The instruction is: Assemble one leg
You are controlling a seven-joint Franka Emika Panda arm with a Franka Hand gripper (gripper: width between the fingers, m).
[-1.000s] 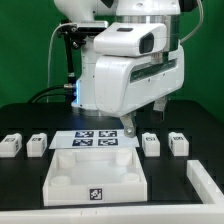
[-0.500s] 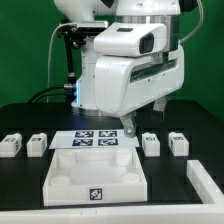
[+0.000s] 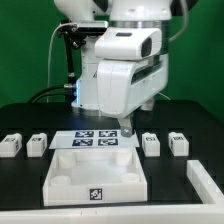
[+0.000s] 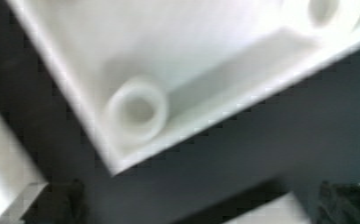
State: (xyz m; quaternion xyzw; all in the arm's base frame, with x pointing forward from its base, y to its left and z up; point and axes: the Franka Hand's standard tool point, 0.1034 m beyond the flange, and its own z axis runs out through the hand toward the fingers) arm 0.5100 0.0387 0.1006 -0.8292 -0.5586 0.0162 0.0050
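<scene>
Four boxy white legs (image 3: 10, 145) counted on the black tabletop (image 3: 20, 178), flanking a smooth white panel (image 3: 68, 186) with round sockets (image 4: 138, 108). Hand (image 3: 127, 129) noted spread and empty, though blurred and part-hidden.

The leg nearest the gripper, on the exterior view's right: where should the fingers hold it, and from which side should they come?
Probably from straight above, closing on the two opposite side faces of the leg, near its middle. It is a small block lying flat on the table, apart from the neighbouring leg and the marker board, so both flanks look free.
</scene>
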